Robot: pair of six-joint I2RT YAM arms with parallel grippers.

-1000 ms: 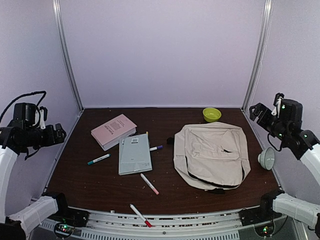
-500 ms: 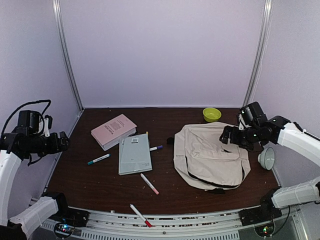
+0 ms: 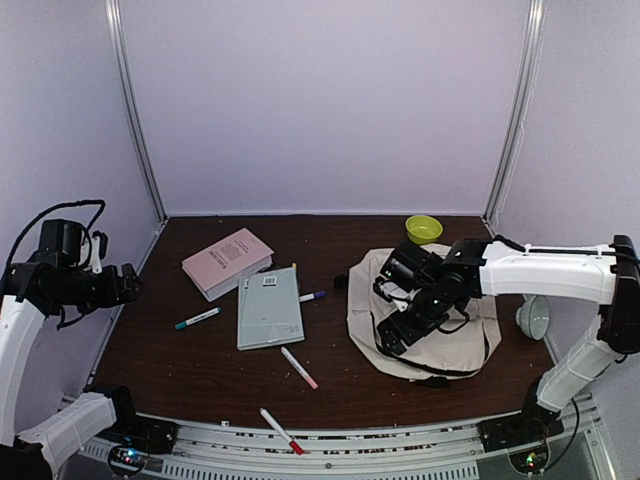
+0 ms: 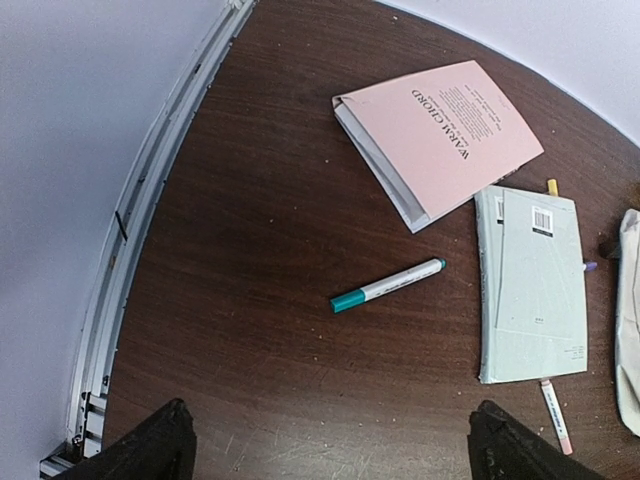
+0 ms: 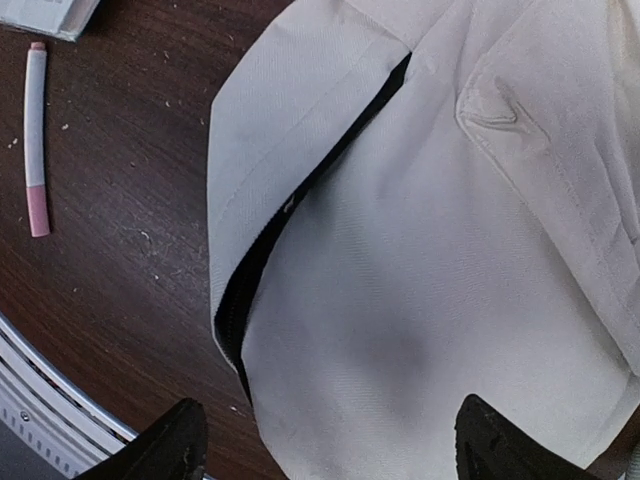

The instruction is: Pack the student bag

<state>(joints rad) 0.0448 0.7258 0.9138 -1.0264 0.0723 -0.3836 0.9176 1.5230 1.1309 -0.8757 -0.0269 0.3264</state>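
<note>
The student bag (image 3: 462, 342) is a cream backpack lying flat on the right half of the table. Its black zipper (image 5: 300, 190) runs along its near left edge. My right arm reaches across the bag from the right. My right gripper (image 3: 392, 336) hangs open just above the bag's near left corner (image 5: 400, 300), with nothing between its fingers. My left gripper (image 3: 126, 283) is held open at the far left above bare table. In the left wrist view a teal-capped marker (image 4: 388, 285) lies ahead of it.
A pink book (image 3: 227, 262) and a grey-green notebook (image 3: 269, 307) lie left of centre. Several markers are scattered: teal (image 3: 197, 319), purple (image 3: 312, 296), pink (image 3: 299, 367), red (image 3: 280, 430). A green bowl (image 3: 423, 229) stands at the back, and a pale cup (image 3: 533, 317) by the right wall.
My right arm has swung from the right wall in over the bag and come down to its near left corner. The left arm has barely shifted.
</note>
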